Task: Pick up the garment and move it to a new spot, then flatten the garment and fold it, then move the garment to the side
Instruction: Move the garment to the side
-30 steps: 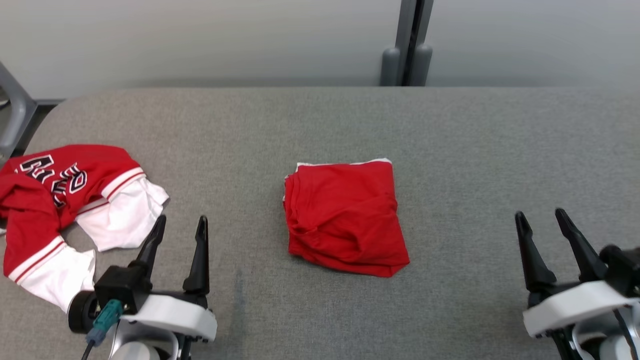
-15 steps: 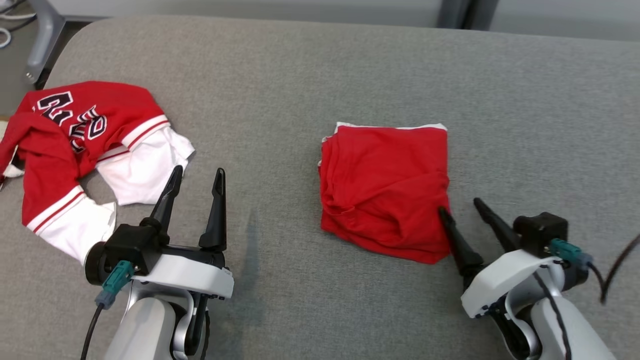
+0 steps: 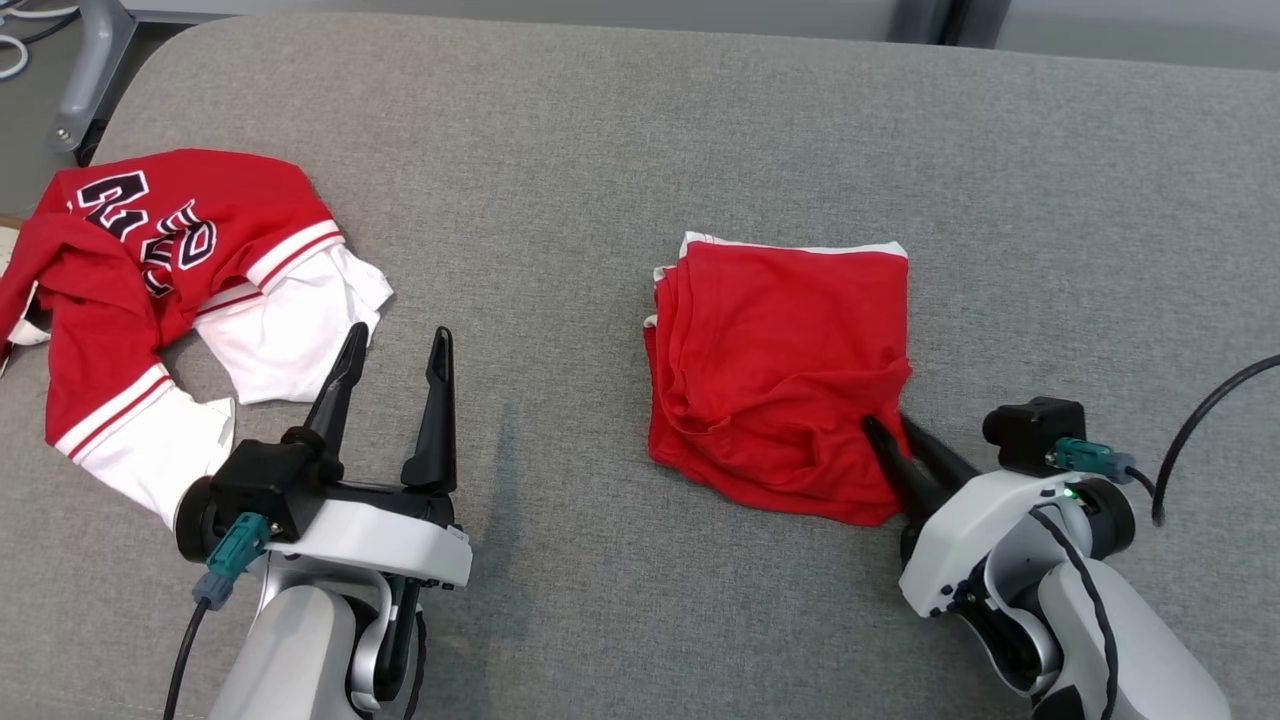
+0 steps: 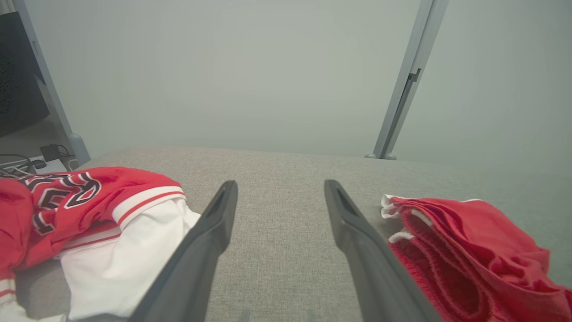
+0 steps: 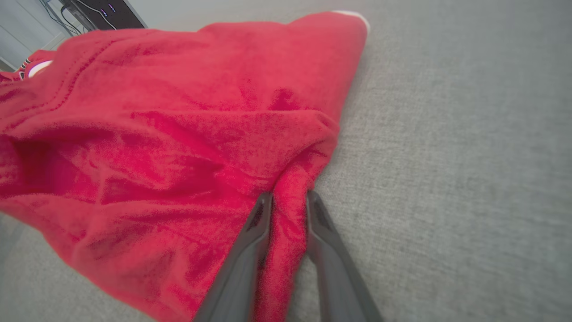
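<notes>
The grey surface [image 3: 600, 150] is viewed from above by the head camera. It is skimmed low toward its far edge by the left wrist camera. The folded red garment [image 3: 780, 370], shared by all views, is framed closely by the right.

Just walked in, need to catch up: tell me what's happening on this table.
The robot's right gripper is pinching a fold at the near right edge of the folded red garment, which lies in the middle of the grey table. Its left gripper hangs open, holding nothing, beside a crumpled red-and-white jersey at the left.
</notes>
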Controlling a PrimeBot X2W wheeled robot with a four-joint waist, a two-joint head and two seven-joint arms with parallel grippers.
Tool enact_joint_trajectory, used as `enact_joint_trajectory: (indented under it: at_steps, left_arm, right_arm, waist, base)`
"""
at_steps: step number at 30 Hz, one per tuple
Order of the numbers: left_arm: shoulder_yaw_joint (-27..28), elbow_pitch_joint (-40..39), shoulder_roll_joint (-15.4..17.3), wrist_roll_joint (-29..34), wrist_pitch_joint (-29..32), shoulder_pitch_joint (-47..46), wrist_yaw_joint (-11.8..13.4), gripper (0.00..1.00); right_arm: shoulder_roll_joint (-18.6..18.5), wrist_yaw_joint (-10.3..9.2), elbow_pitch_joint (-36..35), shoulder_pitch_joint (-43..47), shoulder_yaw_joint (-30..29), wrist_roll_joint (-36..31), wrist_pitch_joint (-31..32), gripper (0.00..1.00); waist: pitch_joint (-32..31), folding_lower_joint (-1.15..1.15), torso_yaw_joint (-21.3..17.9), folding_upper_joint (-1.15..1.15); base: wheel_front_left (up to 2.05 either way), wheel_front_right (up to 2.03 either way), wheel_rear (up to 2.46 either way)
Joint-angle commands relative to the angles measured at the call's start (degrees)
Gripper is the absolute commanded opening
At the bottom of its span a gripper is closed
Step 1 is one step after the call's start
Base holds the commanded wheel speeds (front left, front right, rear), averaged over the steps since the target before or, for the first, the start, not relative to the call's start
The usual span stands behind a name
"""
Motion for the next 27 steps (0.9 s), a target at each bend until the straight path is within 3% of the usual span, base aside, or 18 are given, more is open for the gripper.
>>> enact_joint_trajectory:
  at_steps: [1,17,27]
  left_arm:
    - [0.23,-0.22,0.13,0.48,-0.27,-0.74,-0.38,1.0]
    - [1.1,-1.63,1.29,1.69,-0.22,0.61,-0.59,1.0]
    - [0.38,-4.89,3.24,2.85,1.24,-2.73,-0.86,1.0]
  right_arm:
    - [-0.28,-0.02,2.67,2.15,1.45,0.76,1.67,0.0]
    - [-9.24,-0.22,-0.84,0.14,2.98,1.74,1.55,0.0]
    - [-15.51,-0.23,-3.21,-4.17,5.51,3.84,1.05,0.0]
  waist:
    - [-0.25,0.0,-0.39,0.0]
    - [-0.37,0.0,-9.39,0.0]
    - [5.57,0.0,-16.02,0.0]
  base:
    - [0.0,0.0,0.0]
    - [0.0,0.0,0.0]
    - [0.0,0.0,0.0]
